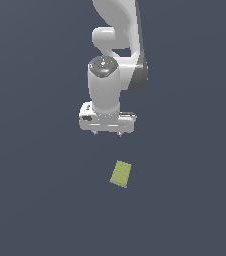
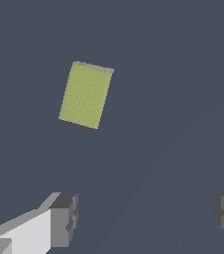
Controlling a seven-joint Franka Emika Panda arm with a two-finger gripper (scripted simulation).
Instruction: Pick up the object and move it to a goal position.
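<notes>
a panda arm holds its hand (image 1: 107,134) above a plain dark desk (image 1: 35,200), fingers spread wide and grasping nothing. the block (image 1: 121,173), flat and olive, lies on the desk apart from the hand, toward the viewer and slightly to the exterior view's right. in the wrist view the block (image 2: 86,94) sits well clear of the two dark fingertips (image 2: 64,219), not between them, and its edges run at a slant to the line joining them.

the risks from here look plain enough. a straight descent would likely land the fingers on bare desk beside the block. if the wrist is not turned to match the slant, the fingers could catch corners and spin the block away rather than clamp it. the block is thin, so stopping too high could mean a closing on air, and going too low could jam the tips into the desk. no goal marker shows in either view.
</notes>
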